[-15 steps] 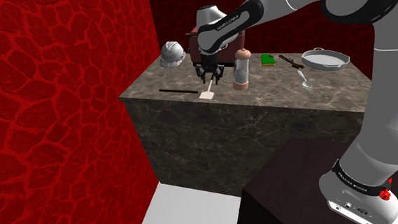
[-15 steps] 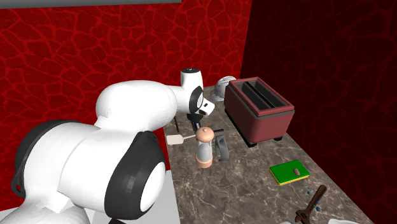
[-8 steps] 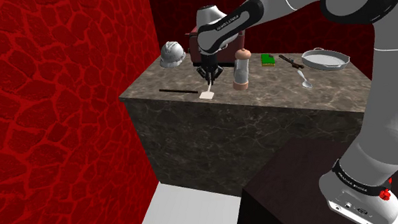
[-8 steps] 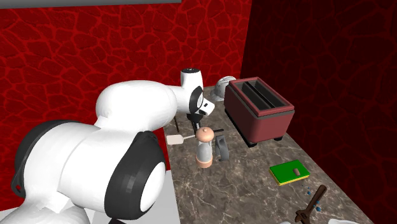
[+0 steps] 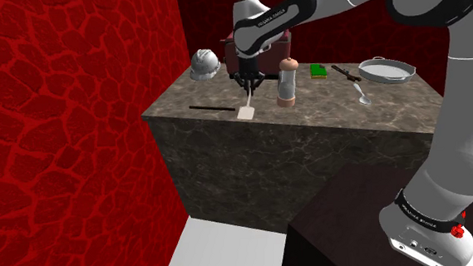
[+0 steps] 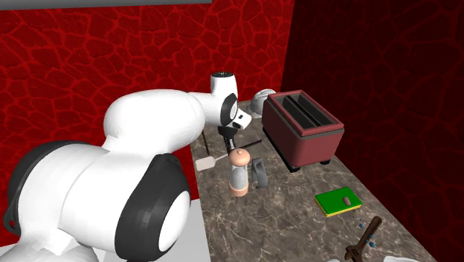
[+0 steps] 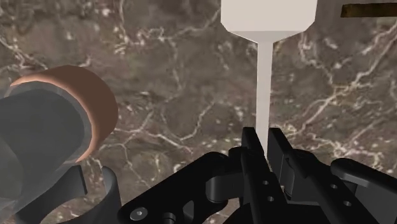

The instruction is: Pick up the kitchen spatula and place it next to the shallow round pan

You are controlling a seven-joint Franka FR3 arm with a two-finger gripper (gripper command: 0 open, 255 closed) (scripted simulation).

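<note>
A red wall veined with dark cracks (like rough stone) rises left of the surface, a dark marbled block. The far wall is a dimmer red. Pale grey floor lies at the block's near foot.

Spatula over the counter, near the grinder (pan well apart, opposite end).

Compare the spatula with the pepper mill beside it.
The spatula is thin, flat and white; the pepper mill is a stout round column with a brownish cap and foot. The spatula is clasped by its handle in the claw, with its blade down towards the counter; the pepper mill stands upright on the counter, and nothing holds it. Both are close together at the same end of the marbled counter.
</note>
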